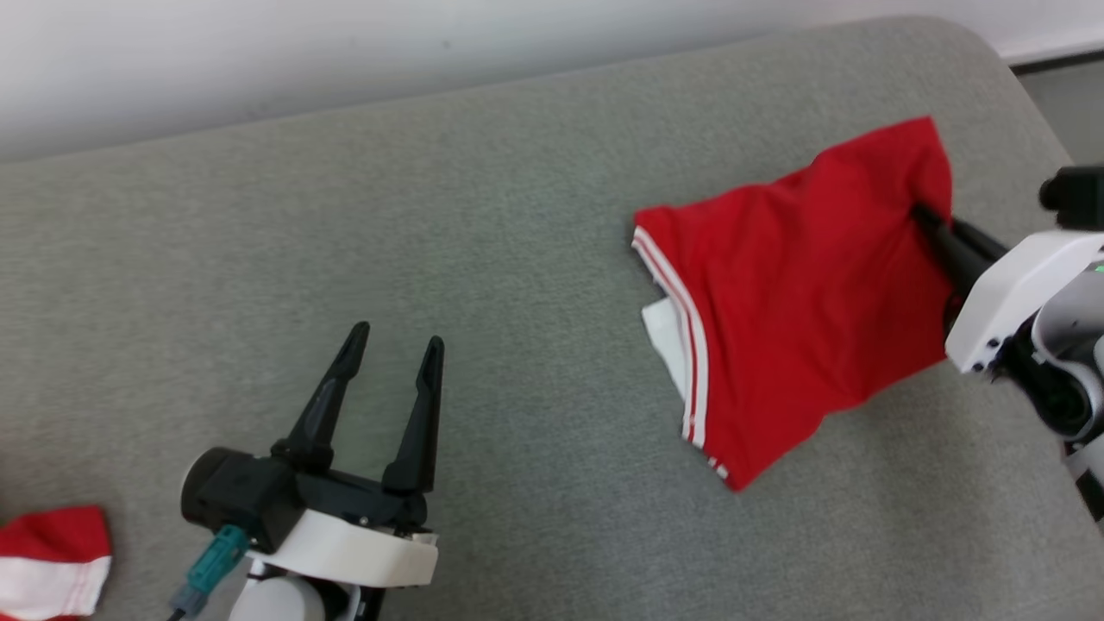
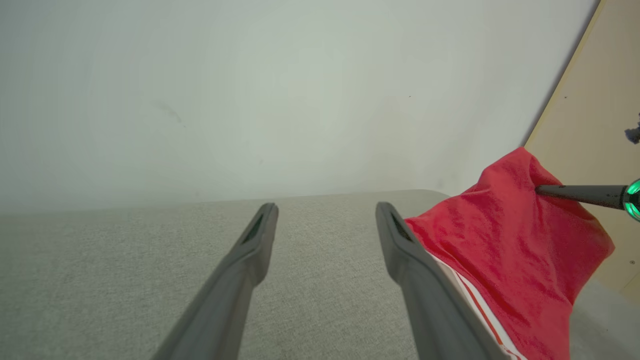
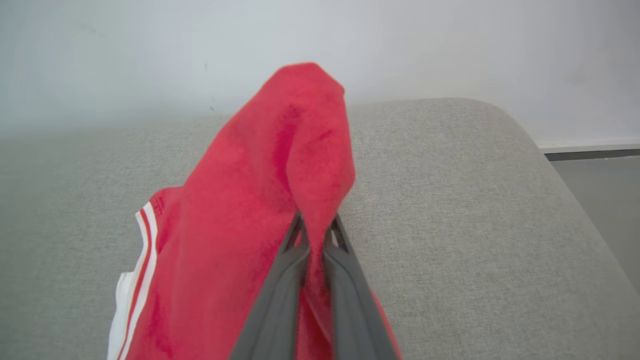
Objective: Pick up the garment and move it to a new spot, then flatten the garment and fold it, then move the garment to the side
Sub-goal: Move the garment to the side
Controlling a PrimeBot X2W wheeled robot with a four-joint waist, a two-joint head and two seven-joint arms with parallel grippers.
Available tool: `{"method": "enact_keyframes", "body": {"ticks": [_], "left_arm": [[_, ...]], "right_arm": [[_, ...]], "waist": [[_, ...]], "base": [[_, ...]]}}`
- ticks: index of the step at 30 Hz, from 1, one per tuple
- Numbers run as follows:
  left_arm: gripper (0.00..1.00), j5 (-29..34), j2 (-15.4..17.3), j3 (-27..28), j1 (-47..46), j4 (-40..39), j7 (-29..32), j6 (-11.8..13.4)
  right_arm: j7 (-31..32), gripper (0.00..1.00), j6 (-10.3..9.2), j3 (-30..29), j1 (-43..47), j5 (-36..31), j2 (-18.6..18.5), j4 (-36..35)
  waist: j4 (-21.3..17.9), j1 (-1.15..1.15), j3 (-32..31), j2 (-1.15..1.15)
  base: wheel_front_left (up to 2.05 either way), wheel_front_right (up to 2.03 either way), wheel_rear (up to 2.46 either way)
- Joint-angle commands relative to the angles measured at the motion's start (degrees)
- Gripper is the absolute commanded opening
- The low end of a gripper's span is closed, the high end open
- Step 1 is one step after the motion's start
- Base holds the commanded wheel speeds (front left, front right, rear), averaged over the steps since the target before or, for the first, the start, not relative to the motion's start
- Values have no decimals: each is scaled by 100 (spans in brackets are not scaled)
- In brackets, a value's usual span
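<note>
Red cloth with white stripes along one hem, the garment (image 1: 802,293) hangs bunched near the right end of the grey, fabric-covered desk (image 1: 517,216), close to its rounded far corner. Its top edge is lifted and its lower folds trail down onto the desk, with a white inner layer peeking out at the left side beside the striped hem.

The right claw (image 1: 921,211) reaches in from the right edge of the head view. Its two dark fingers are pinched almost together on the garment's raised upper right corner. In the right wrist view the cloth runs down between the two fingers and rises in a peak above them, with the rest draping to the left.

The left claw (image 1: 398,338) sits low at the left over bare desk, well apart from the garment, its fingers spread wide with nothing between them. In the left wrist view the striped hem lies just beyond its right finger.

A second piece of red and white cloth (image 1: 52,561) lies at the lower left corner of the head view. A pale wall (image 1: 259,52) stands behind the desk.
</note>
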Motion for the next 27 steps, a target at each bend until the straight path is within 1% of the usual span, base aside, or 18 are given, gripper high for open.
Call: {"method": "enact_keyframes", "body": {"ticks": [1,5,10,18,23,27], "left_arm": [[100,91,71,5,-64,-27,0,-28],[100,126,127,-40,-184,-67,0,-39],[100,158,289,-104,-377,-126,10,-47],[100,236,564,-140,-671,-389,188,-62],[100,237,688,-109,-696,-453,248,-57],[100,202,681,-115,-699,-457,258,-24]], "right_arm": [[-66,0,0,-51,-154,1,-42,33],[-246,0,0,-156,-396,-68,-54,175],[-522,0,-1,-383,-816,-78,-168,470],[-805,0,-1,-817,-1480,-106,-557,1155],[-979,0,-1,-1039,-1758,-143,-697,1628],[-1076,0,-1,-1139,-1886,-201,-785,2051]], "waist": [[-221,-1,220,0],[-329,-1,470,0],[-303,-1,943,0],[-109,-1,1710,0],[-23,-1,1912,0],[38,-1,1923,0]], "base": [[0,0,0],[0,0,0],[0,0,0],[0,0,0],[0,0,0],[0,0,0]]}}
